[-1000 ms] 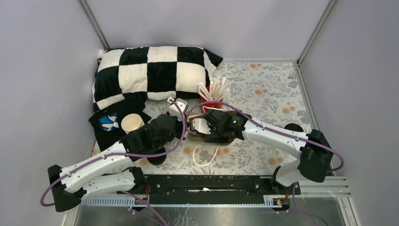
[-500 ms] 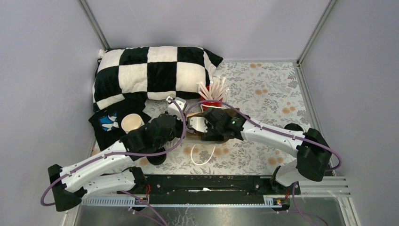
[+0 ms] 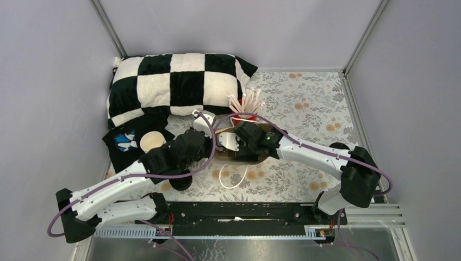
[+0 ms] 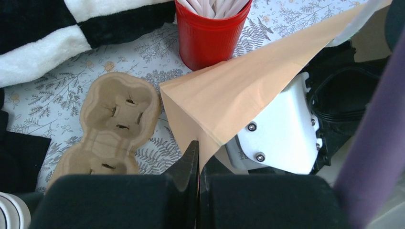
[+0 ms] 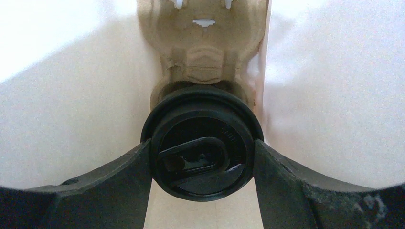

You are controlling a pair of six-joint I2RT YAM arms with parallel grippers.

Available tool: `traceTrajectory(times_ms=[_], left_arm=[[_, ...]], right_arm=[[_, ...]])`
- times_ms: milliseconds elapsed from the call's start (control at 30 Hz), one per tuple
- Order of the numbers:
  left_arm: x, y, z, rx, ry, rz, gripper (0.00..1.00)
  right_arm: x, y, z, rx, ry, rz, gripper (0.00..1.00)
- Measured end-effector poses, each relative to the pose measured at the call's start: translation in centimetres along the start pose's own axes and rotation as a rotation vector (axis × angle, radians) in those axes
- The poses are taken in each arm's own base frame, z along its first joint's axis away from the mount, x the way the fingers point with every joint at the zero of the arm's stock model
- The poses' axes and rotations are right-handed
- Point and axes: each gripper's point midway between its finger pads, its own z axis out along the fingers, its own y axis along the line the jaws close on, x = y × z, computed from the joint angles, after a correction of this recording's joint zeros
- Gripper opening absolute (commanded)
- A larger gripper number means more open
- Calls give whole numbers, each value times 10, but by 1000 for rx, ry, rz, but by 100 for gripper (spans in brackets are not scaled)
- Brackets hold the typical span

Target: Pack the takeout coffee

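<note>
Both clamped: left pincer [image 4: 197,149] on bag [image 4: 229,90] edge, right pincer [image 5: 203,157] on lidded cup [image 5: 200,121] between bag walls.

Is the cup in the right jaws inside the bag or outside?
Inside: the bag rises pale on both sides of the lidded cup, with a pulp carrier beneath it.

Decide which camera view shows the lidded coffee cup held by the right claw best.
The right wrist view: the lidded coffee cup sits central between the fingers of the right claw, a pulp carrier just beyond. The top external view hides it beneath the right arm; the left wrist view shows only the paper bag's outside.
</note>
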Motion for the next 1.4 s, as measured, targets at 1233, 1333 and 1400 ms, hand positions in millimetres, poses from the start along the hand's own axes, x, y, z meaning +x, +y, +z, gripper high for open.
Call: traceTrajectory(times_ms=[1233, 1333, 1400], left_arm=[[-4, 0, -2, -46, 57, -62, 0], [-5, 0, -3, -44, 56, -63, 0], [-5, 0, -3, -42, 56, -63, 0]], right_arm=[[-4, 43, -50, 48, 152, 279, 38], [-4, 43, -50, 44, 151, 280, 23], [-4, 44, -50, 44, 151, 279, 28]])
